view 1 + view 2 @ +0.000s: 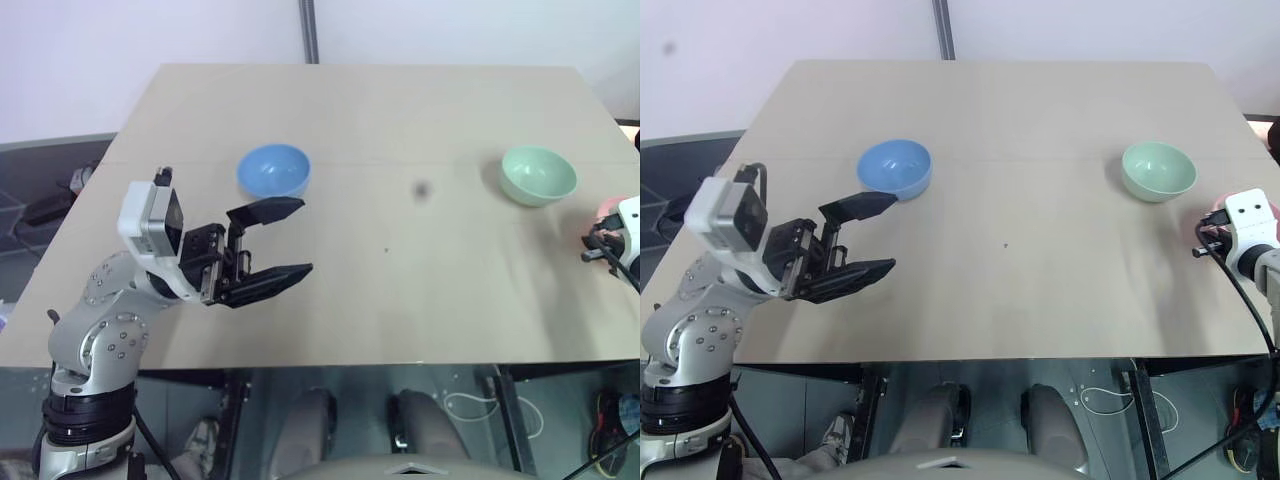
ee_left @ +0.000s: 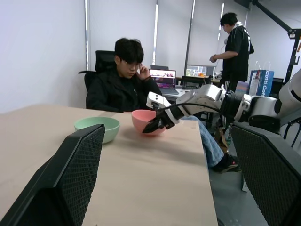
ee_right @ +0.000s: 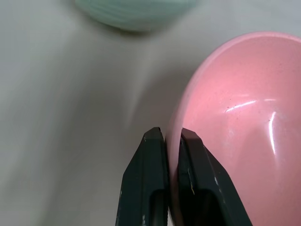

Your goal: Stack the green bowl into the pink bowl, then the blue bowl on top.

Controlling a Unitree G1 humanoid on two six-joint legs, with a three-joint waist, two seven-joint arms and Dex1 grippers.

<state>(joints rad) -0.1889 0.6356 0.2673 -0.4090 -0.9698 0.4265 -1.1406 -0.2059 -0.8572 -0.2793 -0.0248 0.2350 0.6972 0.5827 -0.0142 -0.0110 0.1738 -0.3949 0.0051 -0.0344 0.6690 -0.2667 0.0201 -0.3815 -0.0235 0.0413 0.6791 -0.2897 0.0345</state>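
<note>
My right hand [image 3: 171, 136] pinches the pink bowl's [image 3: 235, 117] thin rim at the table's [image 1: 400, 300] right edge, near the green bowl [image 1: 538, 175]; it looks light, stiff and slippery, while my left hand [image 1: 278, 240] hangs released.

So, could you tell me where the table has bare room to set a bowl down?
Bare table lies between the blue bowl and green bowl, and along the near edge. It is crowded at the right edge, where the right gripper pinches the pink bowl.
</note>
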